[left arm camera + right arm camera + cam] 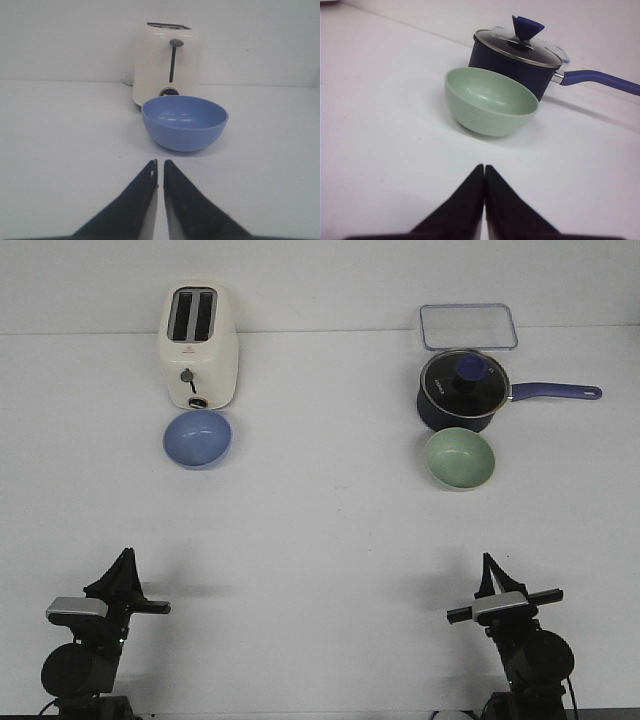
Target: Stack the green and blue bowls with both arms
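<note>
The blue bowl (197, 438) sits upright on the white table just in front of the toaster, at the left; it also shows in the left wrist view (184, 122). The green bowl (459, 458) sits upright in front of the saucepan, at the right; it also shows in the right wrist view (490, 101). My left gripper (126, 556) is at the near left edge, far short of the blue bowl, shut and empty (160, 163). My right gripper (487, 560) is at the near right edge, far short of the green bowl, shut and empty (484, 167).
A cream toaster (199, 345) stands behind the blue bowl. A dark blue lidded saucepan (464, 390) with its handle pointing right stands behind the green bowl. A clear plastic lid (468, 326) lies at the back right.
</note>
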